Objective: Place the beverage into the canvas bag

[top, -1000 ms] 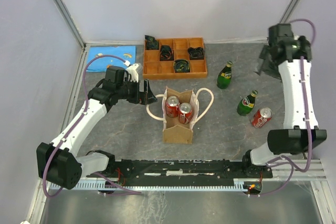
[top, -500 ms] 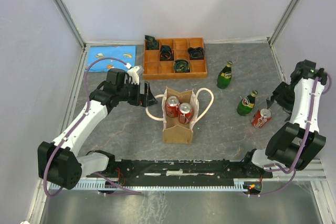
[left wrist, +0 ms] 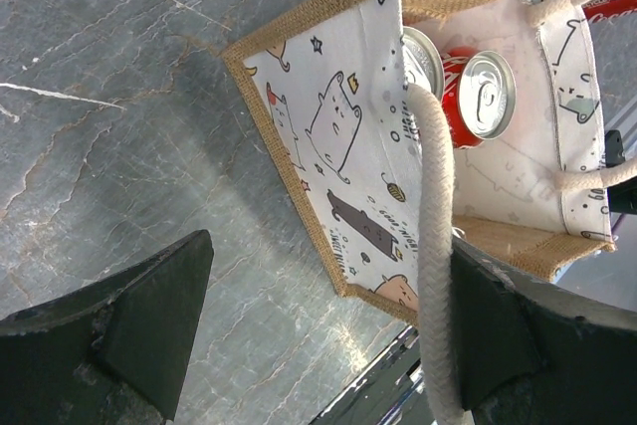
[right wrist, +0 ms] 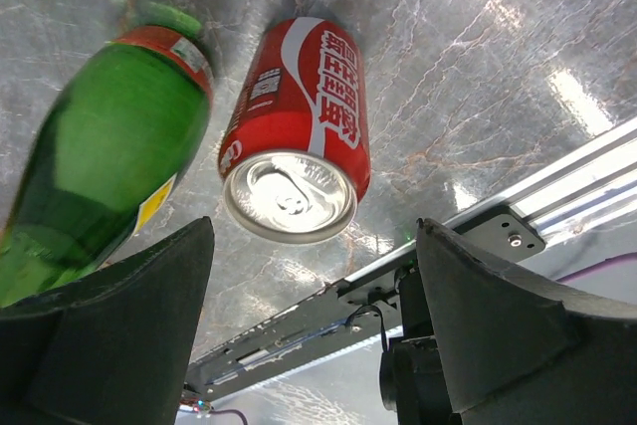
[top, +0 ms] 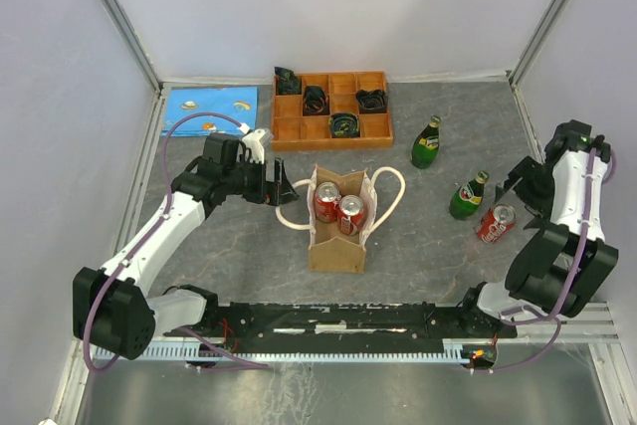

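Note:
The tan canvas bag (top: 337, 229) stands mid-table with two red cans (top: 338, 208) upright inside; it also shows in the left wrist view (left wrist: 338, 136), with cartoon cats printed on its side. My left gripper (top: 283, 189) (left wrist: 333, 256) is open at the bag's left side. The white rope handle (left wrist: 435, 246) runs between its jaws, against the right finger. A third red can (top: 496, 224) (right wrist: 299, 136) stands upright at the right, next to a green bottle (top: 466, 196) (right wrist: 100, 156). My right gripper (top: 517, 192) (right wrist: 314, 229) is open and empty just above the standing can.
A second green bottle (top: 427, 142) stands behind the bag to the right. An orange wooden compartment tray (top: 332, 109) with dark items sits at the back. A blue sheet (top: 209, 106) lies back left. The metal rail (top: 348, 320) runs along the near edge.
My right arm swung down from high at the back right to the standing red can. My left gripper stayed at the bag's left side, shifting only slightly.

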`<state>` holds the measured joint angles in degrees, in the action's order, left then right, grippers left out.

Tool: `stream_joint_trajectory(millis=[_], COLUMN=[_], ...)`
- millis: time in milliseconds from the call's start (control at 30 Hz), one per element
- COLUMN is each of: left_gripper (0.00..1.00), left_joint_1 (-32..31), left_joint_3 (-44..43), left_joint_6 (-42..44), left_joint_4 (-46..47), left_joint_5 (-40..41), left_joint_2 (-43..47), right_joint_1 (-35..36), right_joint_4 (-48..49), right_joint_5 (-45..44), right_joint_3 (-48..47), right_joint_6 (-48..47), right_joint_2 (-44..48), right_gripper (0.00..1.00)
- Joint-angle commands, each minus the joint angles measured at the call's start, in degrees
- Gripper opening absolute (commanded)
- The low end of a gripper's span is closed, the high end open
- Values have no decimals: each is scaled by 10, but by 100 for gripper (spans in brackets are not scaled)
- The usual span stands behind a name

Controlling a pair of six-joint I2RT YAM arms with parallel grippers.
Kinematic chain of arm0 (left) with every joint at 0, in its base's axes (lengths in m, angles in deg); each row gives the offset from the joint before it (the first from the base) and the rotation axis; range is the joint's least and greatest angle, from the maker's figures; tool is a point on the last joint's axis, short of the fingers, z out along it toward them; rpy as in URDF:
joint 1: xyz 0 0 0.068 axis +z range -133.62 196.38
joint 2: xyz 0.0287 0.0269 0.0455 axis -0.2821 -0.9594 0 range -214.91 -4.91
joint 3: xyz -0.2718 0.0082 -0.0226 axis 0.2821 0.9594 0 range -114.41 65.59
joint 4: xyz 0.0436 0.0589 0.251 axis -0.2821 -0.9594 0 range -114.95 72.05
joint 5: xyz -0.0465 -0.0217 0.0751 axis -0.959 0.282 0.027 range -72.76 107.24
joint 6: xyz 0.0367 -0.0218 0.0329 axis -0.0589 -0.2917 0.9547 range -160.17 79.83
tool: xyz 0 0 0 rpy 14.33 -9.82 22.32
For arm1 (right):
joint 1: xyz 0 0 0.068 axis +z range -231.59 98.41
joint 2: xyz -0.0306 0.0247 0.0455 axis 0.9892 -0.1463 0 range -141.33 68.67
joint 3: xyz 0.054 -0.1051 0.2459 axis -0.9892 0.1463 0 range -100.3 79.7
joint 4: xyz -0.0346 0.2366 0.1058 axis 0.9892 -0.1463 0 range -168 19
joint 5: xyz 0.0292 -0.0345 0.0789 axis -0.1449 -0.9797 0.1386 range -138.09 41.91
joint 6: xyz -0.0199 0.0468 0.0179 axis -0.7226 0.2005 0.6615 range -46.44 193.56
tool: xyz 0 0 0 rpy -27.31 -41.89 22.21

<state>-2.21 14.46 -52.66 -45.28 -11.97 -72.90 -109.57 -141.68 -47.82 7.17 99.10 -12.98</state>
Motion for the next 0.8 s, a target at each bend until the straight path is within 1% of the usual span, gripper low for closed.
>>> stream_joint_trajectory(millis=[0,367,567,667,733,767], left_gripper=[95,95,95,95,95,95], left_joint_1=[2,7,8,7,7,7], left_joint_3=[2,1,3,3,2,2], left_joint_6=[16,19,18,18,19,19], left_joint_4=[26,29,28,27,26,26], left_joint_5=[-16,-19,-19,-18,-18,-18], left_joint_2=[14,8,10,11,11,11], right_joint_1=[-6,-9,-9,-9,-9,-9], right_joint_4=[21,53,66,69,68,66], right_joint_5=[9,25,12,9,6,4], right_joint_3=[25,58,87,99,99,96], right_joint_6=[2,0,-7,-9,-12,-13], right_joint_2=[-14,-38,-47,-46,-43,-41], right_gripper=[90,90,85,73,59,48])
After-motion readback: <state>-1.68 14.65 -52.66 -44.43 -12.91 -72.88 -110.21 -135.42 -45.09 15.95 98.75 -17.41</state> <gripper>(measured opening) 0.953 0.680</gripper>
